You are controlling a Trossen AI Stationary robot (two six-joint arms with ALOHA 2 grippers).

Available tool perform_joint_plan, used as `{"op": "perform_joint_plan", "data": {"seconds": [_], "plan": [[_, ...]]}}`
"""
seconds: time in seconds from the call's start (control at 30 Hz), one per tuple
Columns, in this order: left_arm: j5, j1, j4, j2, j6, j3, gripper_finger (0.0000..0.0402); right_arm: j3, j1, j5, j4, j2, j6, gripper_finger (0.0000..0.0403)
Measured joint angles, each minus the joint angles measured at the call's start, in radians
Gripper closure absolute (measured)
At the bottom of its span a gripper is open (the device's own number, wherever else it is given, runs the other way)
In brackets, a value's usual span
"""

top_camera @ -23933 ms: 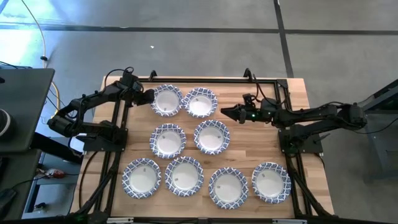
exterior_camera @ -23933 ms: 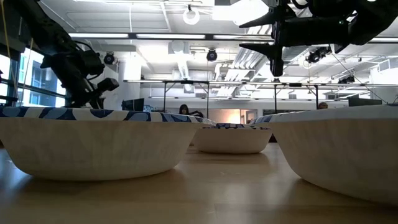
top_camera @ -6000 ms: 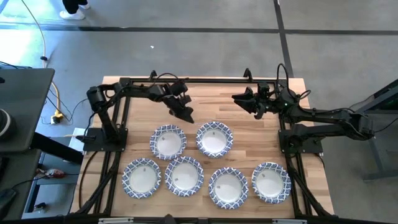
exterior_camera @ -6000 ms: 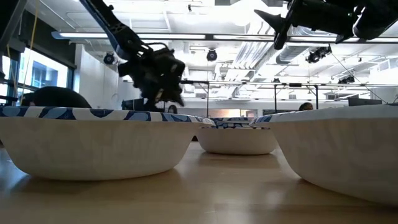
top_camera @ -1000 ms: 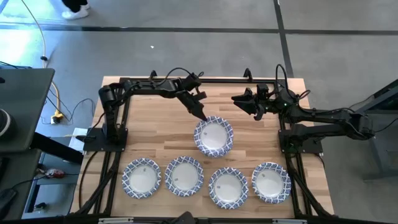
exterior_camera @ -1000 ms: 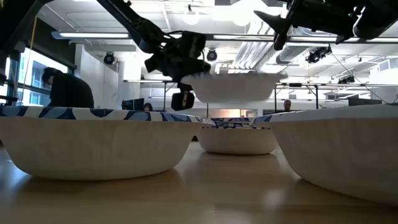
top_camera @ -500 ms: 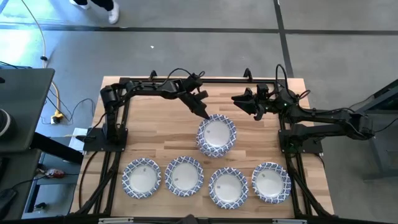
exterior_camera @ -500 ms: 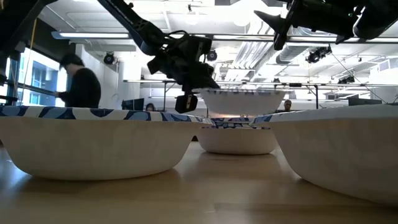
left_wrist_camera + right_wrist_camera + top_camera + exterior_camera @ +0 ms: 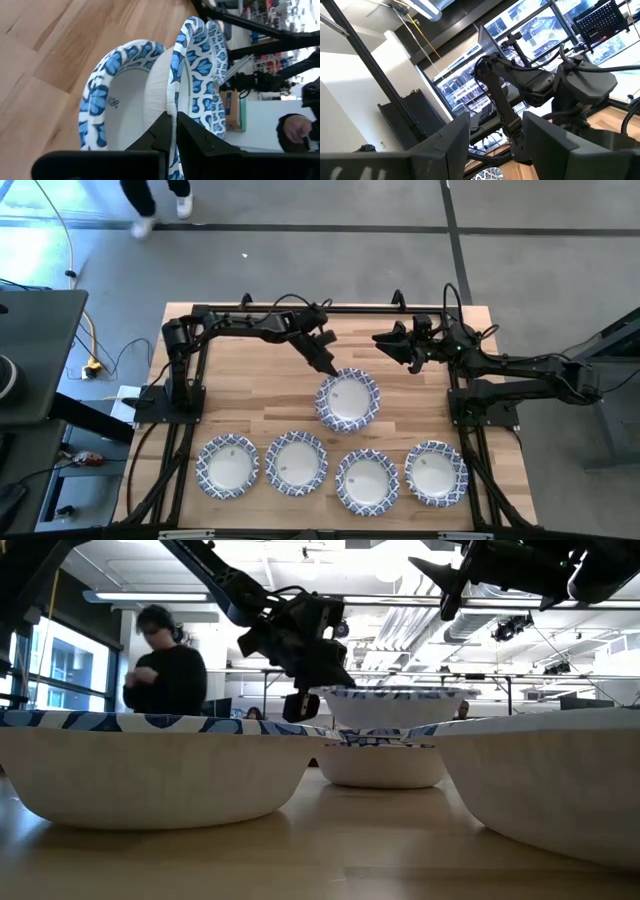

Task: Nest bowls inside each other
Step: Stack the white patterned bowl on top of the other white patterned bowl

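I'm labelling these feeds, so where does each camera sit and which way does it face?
High: overhead, straight down; both arms, table.
Low: tabletop height, across to the room; left gripper holding the lifted bowl.
Left wrist: on the left arm; gripper clamping that bowl's rim.
Right wrist: right gripper open, facing the left arm.
Shared: lifted bowl.

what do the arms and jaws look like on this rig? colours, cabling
Both arms are matte black and slender, built from jointed segments with thin black cables looping along them. The left gripper ends in narrow, dark, wedge-shaped jaws. The right gripper has matching dark jaws, broad and flat-faced in its wrist view, with a small green light behind them.
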Motion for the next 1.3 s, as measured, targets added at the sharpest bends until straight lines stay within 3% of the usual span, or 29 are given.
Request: {"op": "perform_joint_plan", "data": {"seconds": [0.2, 0.67, 1.0, 1.2, 1.3], "plan": [[-0.05, -0.014, -0.077, 0.0, 0.064, 0.0, 0.0387, 0.0, 0.0, 0.0, 0.0, 0.0, 0.0, 0.023], [-0.148, -0.022, -0.077, 0.0, 0.067, 0.0, 0.038, 0.0, 0.0, 0.0, 0.0, 0.0, 0.008, 0.023], [-0.156, -0.022, -0.097, 0.0, 0.089, 0.0, 0.027, 0.0, 0.0, 0.0, 0.0, 0.0, 0.019, 0.023], [-0.267, -0.017, -0.182, 0.0, 0.162, 0.0, 0.0209, 0.0, 0.0, -0.002, 0.0, 0.0, 0.019, 0.023], [-0.276, -0.002, -0.224, 0.0, 0.193, 0.0, 0.0194, 0.0, 0.0, -0.004, 0.0, 0.0, 0.019, 0.023]]}}
